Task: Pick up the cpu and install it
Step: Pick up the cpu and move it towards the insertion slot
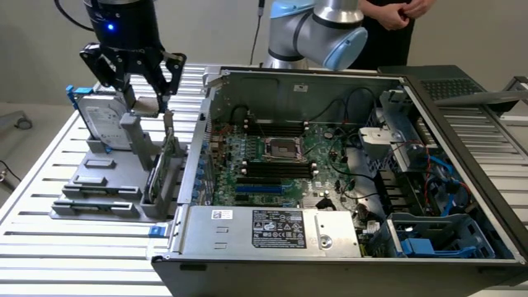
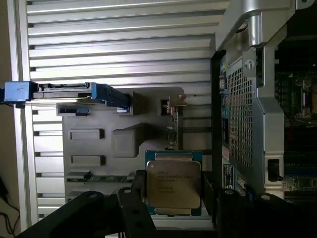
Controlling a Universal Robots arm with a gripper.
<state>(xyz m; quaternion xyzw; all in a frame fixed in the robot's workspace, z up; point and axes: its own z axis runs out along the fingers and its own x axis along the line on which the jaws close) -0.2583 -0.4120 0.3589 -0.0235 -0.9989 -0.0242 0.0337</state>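
"Wrist view first: where is the cpu (image 2: 173, 182) found?"

"It is seen between the jaws, its silver face turned to the camera and its green border showing at the edges. The jaws are spread wide and are closed against two opposite edges of it, so the chip is gripped."

"And how is that borne out in the exterior view?"

"The cpu (image 1: 147, 105) is seen there as a pale slab at the tips of the jaws, held in the air above the grey fixture (image 1: 99, 185) (well clear of its base). Just beside it, toward the exterior view's left, the hard drive (image 1: 102, 120) is stood upright in the fixture."

"What else is laid out?"

"The fixture is set on the slatted table (image 1: 41, 260). To the exterior view's right the open computer case (image 1: 470, 161) is placed. The socket (image 1: 279, 148) is seen in the middle of its motherboard, well apart from the cpu. A power supply (image 1: 272, 229) is mounted along the case's near side. A person's hands (image 1: 404, 13) are clasped behind the case."
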